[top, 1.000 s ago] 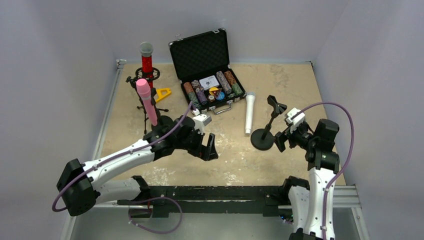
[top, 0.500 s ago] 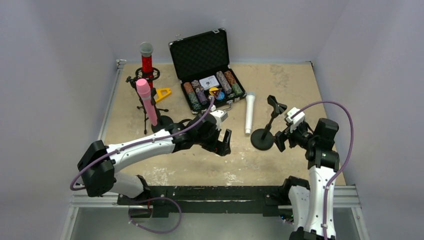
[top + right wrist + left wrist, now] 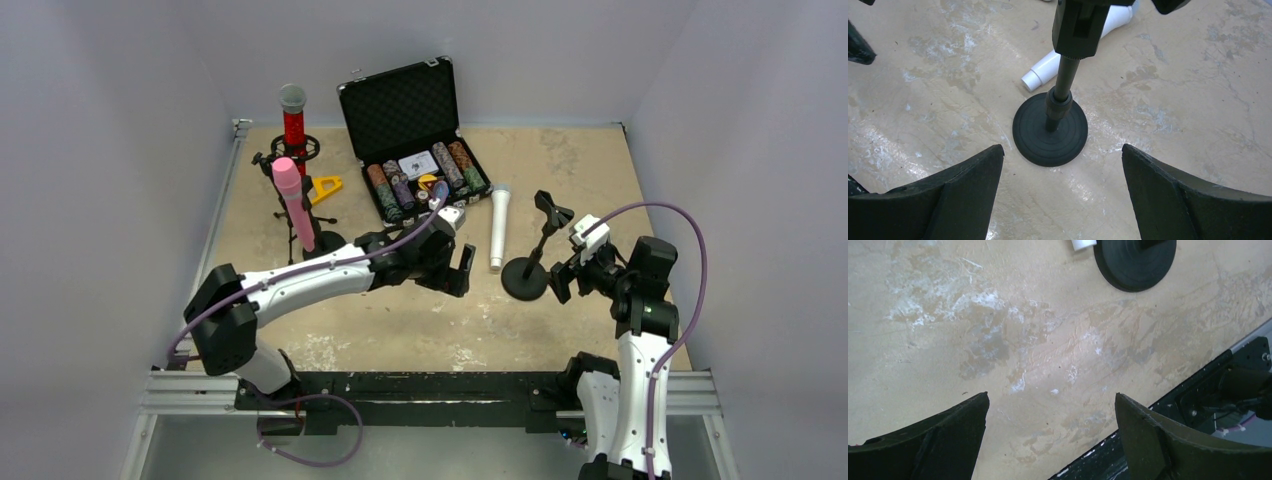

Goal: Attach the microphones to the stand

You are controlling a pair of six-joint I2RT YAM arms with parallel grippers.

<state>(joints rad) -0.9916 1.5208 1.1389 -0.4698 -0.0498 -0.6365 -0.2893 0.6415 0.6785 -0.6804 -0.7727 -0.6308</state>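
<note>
Pincers wide apart, empty: left pincer (image 3: 1051, 396) near white microphone (image 3: 497, 230), right pincer (image 3: 1062, 148) before stand (image 3: 526, 280); card (image 3: 415, 165), perhaps printed, unreadable.

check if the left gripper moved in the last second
Yes. The left gripper has moved right, away from the pink microphone and toward the white microphone, which has stayed put beside the empty black stand.

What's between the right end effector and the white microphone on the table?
A black microphone stand with a round base stands between the open right end effector and the white stick microphone; the right wrist view shows it.
</note>
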